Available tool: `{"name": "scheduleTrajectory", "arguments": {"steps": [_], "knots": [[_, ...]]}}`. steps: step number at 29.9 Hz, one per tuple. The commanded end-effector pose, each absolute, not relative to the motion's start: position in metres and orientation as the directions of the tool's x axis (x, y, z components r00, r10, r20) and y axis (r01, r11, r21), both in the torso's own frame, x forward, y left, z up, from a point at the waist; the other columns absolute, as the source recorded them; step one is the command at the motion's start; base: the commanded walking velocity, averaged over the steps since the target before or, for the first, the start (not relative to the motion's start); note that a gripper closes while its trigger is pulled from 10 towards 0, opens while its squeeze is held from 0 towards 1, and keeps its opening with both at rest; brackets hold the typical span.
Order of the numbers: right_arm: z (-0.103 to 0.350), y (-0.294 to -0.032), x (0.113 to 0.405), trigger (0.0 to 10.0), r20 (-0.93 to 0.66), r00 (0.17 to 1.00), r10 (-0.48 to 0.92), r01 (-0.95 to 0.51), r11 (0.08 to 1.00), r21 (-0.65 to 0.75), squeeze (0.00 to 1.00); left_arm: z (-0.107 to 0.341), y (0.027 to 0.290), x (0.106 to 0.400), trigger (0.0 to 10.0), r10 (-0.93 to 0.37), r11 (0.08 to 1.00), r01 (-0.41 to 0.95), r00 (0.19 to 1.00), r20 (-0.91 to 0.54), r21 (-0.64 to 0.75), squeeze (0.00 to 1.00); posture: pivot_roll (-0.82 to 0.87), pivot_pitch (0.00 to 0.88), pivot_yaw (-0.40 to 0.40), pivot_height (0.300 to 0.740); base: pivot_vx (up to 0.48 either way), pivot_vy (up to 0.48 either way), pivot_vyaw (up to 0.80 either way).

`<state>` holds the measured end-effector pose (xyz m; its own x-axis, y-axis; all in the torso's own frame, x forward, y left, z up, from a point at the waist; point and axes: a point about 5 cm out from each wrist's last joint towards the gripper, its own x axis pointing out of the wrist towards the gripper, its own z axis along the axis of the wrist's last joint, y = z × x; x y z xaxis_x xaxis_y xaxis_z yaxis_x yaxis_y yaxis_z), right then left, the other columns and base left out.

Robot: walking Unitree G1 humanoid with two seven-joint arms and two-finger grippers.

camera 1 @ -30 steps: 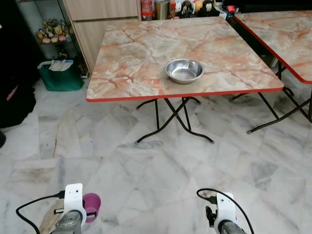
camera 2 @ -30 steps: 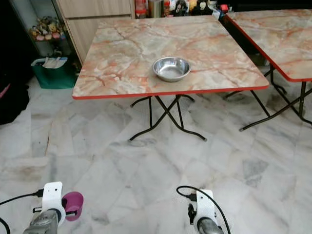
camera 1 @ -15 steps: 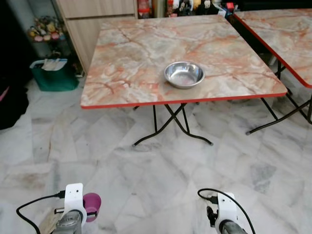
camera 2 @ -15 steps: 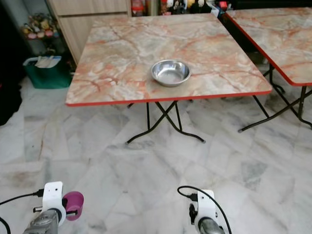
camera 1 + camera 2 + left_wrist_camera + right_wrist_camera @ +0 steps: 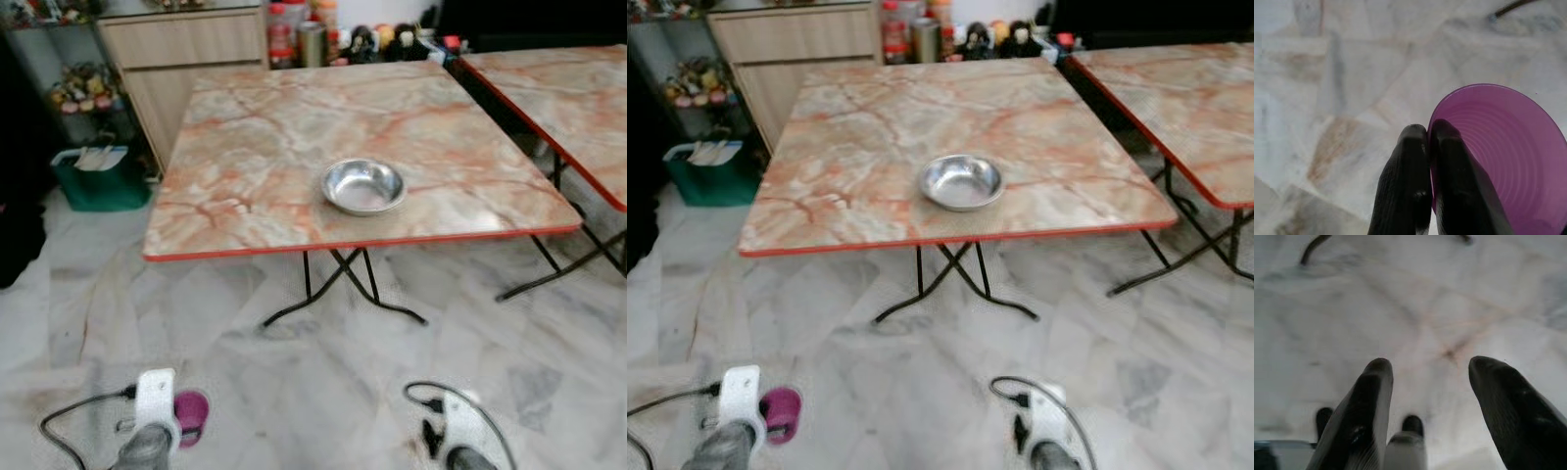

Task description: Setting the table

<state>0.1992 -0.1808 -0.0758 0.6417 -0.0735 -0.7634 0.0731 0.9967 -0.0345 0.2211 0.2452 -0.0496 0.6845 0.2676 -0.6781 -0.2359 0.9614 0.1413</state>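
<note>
A marble-patterned folding table [image 5: 245, 166] with a red edge stands ahead of me. A steel bowl [image 5: 363, 186] rests near its front edge. Low at my left, my left gripper [image 5: 1429, 134] is shut on the rim of a purple cup [image 5: 1503, 156], which also peeks out beside the left wrist [image 5: 189, 432]. The cup hangs above the floor, well short of the table. My right gripper [image 5: 1432, 369] is open over the floor with nothing between its fingers; its wrist [image 5: 453, 441] sits low at my right.
A second matching table [image 5: 578, 88] stands to the right, close beside the first. Bottles and jars [image 5: 313, 34] line the back. A wooden cabinet [image 5: 186, 49] and a green bin [image 5: 98, 181] stand at the back left. Marble floor [image 5: 313, 382] lies between me and the table.
The whole view has shifted and the table looks nearer and lower in frame, so the camera has moved forward. Both grippers keep their hold and pose.
</note>
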Motion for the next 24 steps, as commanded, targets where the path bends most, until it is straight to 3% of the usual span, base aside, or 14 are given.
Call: {"name": "scheduleTrajectory", "arguments": {"steps": [1, 12, 20, 24], "knots": [[-0.076, -0.191, 0.197, 10.0, -0.766, 0.635, -0.099, 0.089, 0.995, -0.055, 0.0, -0.049, 0.239, 0.225, 10.0, 0.254, 0.965, -0.232, 0.69, -0.677, 0.126, 0.0, -0.04, 0.046, 0.037, 0.74, 0.398, 0.0, 0.0], [-0.075, -0.19, 0.199, 10.0, -0.764, 0.638, -0.095, 0.087, 0.995, -0.051, 0.0, -0.05, 0.238, 0.224, 10.0, 0.251, 0.965, -0.232, 0.691, -0.678, 0.12, 0.0, -0.04, 0.058, 0.033, 0.74, 0.384, 0.0, 0.0], [-0.076, -0.192, 0.197, 10.0, -0.767, 0.634, -0.1, 0.09, 0.994, -0.056, 0.0, -0.05, 0.245, 0.219, 10.0, 0.278, 0.958, -0.252, 0.704, -0.654, 0.136, 0.0, -0.03, 0.062, 0.035, 0.74, 0.0, 0.0, 0.0], [-0.076, -0.192, 0.197, 10.0, -0.768, 0.633, -0.1, 0.09, 0.994, -0.056, 0.0, -0.04, 0.258, 0.223, 10.0, 0.329, 0.934, -0.348, 0.745, -0.581, 0.083, 0.0, -0.02, 0.066, 0.033, 0.74, 0.0, 0.0, 0.0]]}}
